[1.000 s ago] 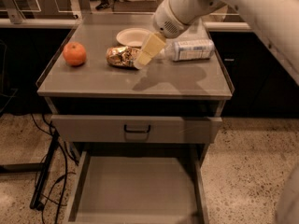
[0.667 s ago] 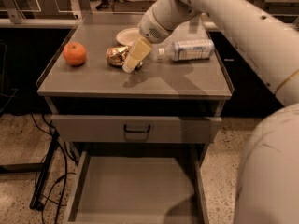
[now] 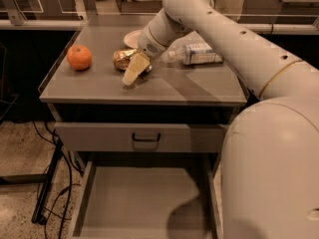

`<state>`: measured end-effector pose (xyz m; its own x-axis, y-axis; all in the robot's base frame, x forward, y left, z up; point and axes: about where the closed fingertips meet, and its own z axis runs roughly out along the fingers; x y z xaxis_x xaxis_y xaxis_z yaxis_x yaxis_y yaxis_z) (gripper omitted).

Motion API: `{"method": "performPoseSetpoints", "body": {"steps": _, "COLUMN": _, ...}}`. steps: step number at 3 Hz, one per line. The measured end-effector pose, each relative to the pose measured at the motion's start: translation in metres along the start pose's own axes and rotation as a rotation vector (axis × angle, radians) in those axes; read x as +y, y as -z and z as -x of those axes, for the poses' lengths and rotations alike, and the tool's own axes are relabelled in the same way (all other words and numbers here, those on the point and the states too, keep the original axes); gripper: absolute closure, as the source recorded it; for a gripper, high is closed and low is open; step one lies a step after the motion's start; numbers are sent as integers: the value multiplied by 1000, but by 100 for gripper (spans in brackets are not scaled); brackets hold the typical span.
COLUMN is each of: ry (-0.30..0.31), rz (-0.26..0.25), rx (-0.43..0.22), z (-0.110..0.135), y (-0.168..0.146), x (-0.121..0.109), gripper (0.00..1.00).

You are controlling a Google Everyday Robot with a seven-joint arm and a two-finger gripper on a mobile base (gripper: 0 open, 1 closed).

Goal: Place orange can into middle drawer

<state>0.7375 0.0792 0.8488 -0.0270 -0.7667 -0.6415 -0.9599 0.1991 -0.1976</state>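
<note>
Brings gripper (image 3: 130, 76) leftward and down against orange can (image 3: 121, 59) lying on cabinet top (image 3: 189, 86), grip state impossible to tell; leaves pickup and transfer into open middle drawer (image 3: 139, 195) outstanding.

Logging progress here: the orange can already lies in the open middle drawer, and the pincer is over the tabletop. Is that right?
Not quite. The camera view shows the orange can on the tabletop, right beside the pincer, not in the open middle drawer. The pincer is indeed over the tabletop.
</note>
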Motion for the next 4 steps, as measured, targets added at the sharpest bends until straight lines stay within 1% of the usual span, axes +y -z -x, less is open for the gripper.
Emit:
{"method": "performPoseSetpoints", "body": {"steps": 1, "ry": 0, "rz": 0, "rx": 0, "z": 0, "y": 0, "x": 0, "gripper": 0}}
{"method": "performPoseSetpoints", "body": {"steps": 2, "ry": 0, "rz": 0, "rx": 0, "z": 0, "y": 0, "x": 0, "gripper": 27}}
{"method": "performPoseSetpoints", "body": {"steps": 4, "ry": 0, "rz": 0, "rx": 0, "z": 0, "y": 0, "x": 0, "gripper": 74}}
